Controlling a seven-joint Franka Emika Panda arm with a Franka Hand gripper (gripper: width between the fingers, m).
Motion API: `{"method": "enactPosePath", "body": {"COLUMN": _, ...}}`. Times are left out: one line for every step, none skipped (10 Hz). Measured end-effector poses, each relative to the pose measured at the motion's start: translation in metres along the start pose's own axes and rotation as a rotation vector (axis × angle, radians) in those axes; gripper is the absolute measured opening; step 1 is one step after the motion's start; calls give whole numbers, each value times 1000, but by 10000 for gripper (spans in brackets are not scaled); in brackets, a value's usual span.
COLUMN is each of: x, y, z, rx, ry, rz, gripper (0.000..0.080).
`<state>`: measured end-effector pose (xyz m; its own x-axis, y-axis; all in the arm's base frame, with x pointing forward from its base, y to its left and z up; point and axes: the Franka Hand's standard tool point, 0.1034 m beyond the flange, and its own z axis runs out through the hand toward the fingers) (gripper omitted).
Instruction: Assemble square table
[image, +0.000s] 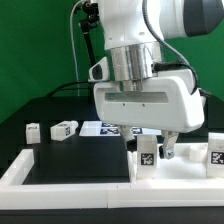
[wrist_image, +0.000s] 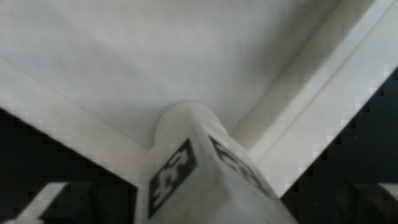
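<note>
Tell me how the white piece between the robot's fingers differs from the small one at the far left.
The near leg stands upright in a corner of the white square top; the far-left leg sits on the bare black table. The near leg is between the open fingers; the far-left leg is well apart from them. Both are white with black-and-white tags.

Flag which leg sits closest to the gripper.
The leg standing right below the gripper; two others sit far on the exterior view's left, one at its right edge.
</note>
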<state>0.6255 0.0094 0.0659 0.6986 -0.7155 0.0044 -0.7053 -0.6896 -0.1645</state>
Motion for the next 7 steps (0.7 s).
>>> {"method": "enactPosePath", "body": {"x": 0, "y": -4, "z": -2, "rx": -42, "ry": 20, "rz": -330, "gripper": 648}}
{"method": "enactPosePath", "body": {"x": 0, "y": -5, "z": -2, "rx": -47, "ry": 20, "rz": -437, "gripper": 648}}
{"method": "enactPosePath", "body": {"x": 0, "y": -4, "z": -2, "rx": -46, "ry": 20, "rz": -401, "gripper": 620}}
{"method": "enactPosePath", "body": {"x": 0, "y": -4, "z": -2, "rx": -47, "ry": 20, "rz": -394, "gripper": 620}}
{"method": "enactPosePath", "body": {"x": 0, "y": -4, "z": -2, "rx": -46, "ry": 20, "rz": -379, "gripper": 442}}
{"method": "enactPosePath", "body": {"x": 2, "y": -1, "z": -2, "rx": -49, "ry": 23, "rz": -292, "gripper": 291}}
{"method": "enactPosePath", "body": {"x": 2, "y": 0, "z": -2, "rx": -49, "ry": 25, "rz": -218, "gripper": 291}}
